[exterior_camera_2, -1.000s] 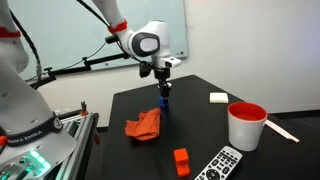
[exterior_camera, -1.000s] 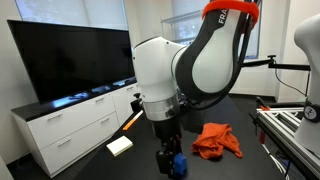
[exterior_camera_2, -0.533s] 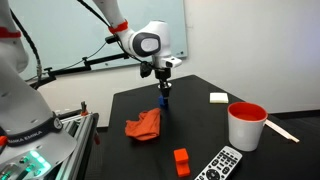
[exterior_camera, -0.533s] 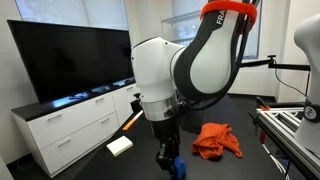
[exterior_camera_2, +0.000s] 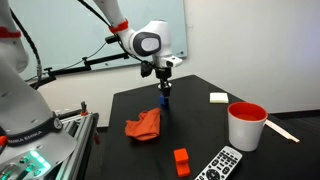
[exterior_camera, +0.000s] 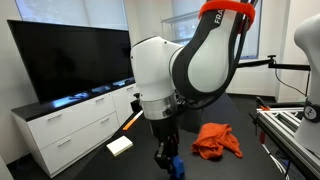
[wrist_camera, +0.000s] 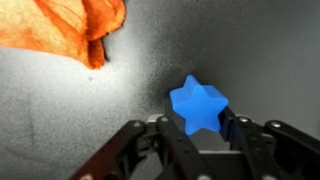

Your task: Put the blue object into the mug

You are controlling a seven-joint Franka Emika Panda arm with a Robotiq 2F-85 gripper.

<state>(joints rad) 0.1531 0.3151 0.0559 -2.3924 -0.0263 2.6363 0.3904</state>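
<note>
Dark tabletop (exterior_camera_2: 200,120), office setting. Nearest the camera in an exterior view: a remote (exterior_camera_2: 222,165) at the front edge, with a small red item (exterior_camera_2: 181,160) just beside it. Further back is the mug (exterior_camera_2: 245,125), white with a red rim, upright, near the table's side edge; a thin wooden stick (exterior_camera_2: 281,131) lies just beyond it. Orange cloth (exterior_camera_2: 144,125) lies crumpled toward the opposite side, well apart from the mug. Behind the cloth is the blue block (exterior_camera_2: 165,108), resting on the table near it. Gripper (exterior_camera_2: 164,97) points straight down over the block, low enough that its tips reach the block's level. Wrist view: the fingers (wrist_camera: 240,135) stand either side of the star-shaped block, part open and close against its sides; they are gripping it. The cloth's edge shows at the upper corner of that view, clear of the block. Farther back on the table is a flat white pad (exterior_camera_2: 218,97). Beyond the table, a whiteboard (exterior_camera_2: 90,30) on one wall; the opposite angle shows a large dark TV (exterior_camera: 70,60) on a white cabinet (exterior_camera: 70,125).
</note>
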